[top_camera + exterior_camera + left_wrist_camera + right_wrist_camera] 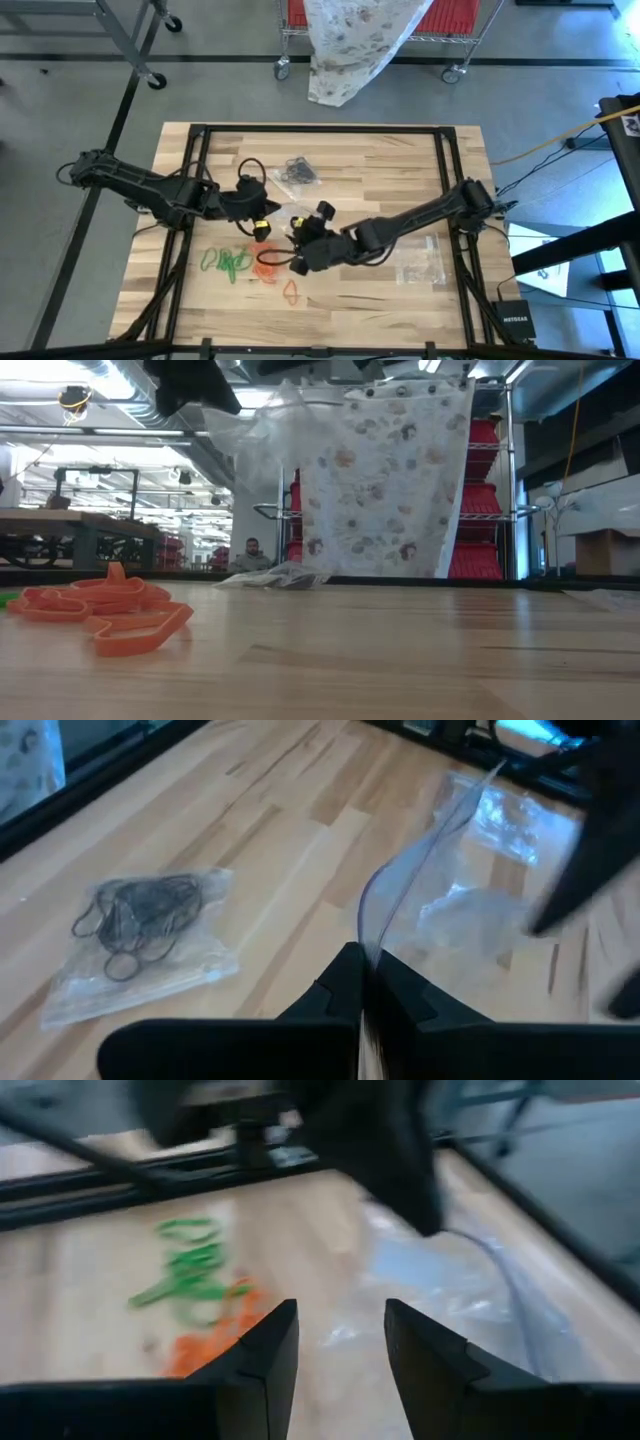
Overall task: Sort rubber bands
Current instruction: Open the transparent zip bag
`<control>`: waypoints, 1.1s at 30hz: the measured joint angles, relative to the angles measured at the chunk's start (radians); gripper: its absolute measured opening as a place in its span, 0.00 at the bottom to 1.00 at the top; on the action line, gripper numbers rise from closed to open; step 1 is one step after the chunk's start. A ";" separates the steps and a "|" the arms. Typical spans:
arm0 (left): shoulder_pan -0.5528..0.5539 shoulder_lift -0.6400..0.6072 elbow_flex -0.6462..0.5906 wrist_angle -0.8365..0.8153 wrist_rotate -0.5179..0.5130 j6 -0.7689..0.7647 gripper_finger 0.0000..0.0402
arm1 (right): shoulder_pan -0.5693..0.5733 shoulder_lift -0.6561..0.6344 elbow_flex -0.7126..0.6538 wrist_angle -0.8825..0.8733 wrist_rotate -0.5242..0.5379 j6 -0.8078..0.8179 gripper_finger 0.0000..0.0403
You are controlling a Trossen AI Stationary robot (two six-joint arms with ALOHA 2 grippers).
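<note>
Green rubber bands (225, 262) and orange ones (268, 268) lie in loose heaps near the table's front left, with one orange loop (291, 291) lying apart. Black bands sit inside a clear bag (297, 172) at the far middle. My left gripper (263, 224) is above the table's middle left, shut on another clear plastic bag (400, 885). My right gripper (340, 1340) hovers open just right of the heaps and points toward them, with nothing between its fingers. In the low view the orange bands (110, 610) lie flat on the wood. My left gripper pinches the clear bag's thin edge (372, 935) between its two shut fingers. The film stands up and away from the fingertips, lifted off the wood at that end. Whether the bag's other end rests on the table I cannot tell.
A further clear bag (420, 262) lies flat under the right arm at the right. The black frame rails (445, 190) run along the table's sides. Bare wood shows along the front edge. A flowered cloth (385, 480) hangs on a cart beyond the far edge.
</note>
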 joint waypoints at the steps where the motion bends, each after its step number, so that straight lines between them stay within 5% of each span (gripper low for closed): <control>1: -0.002 0.000 0.000 0.003 0.000 0.000 0.00 | 0.000 0.006 0.000 -0.001 0.040 0.011 0.35; 28: -0.041 0.000 0.000 0.028 0.028 0.000 0.00 | -0.021 0.102 0.000 -0.016 0.329 0.169 0.35; 33: -0.041 0.000 0.000 0.027 0.043 0.000 0.00 | -0.034 0.102 0.000 -0.017 0.222 0.142 0.35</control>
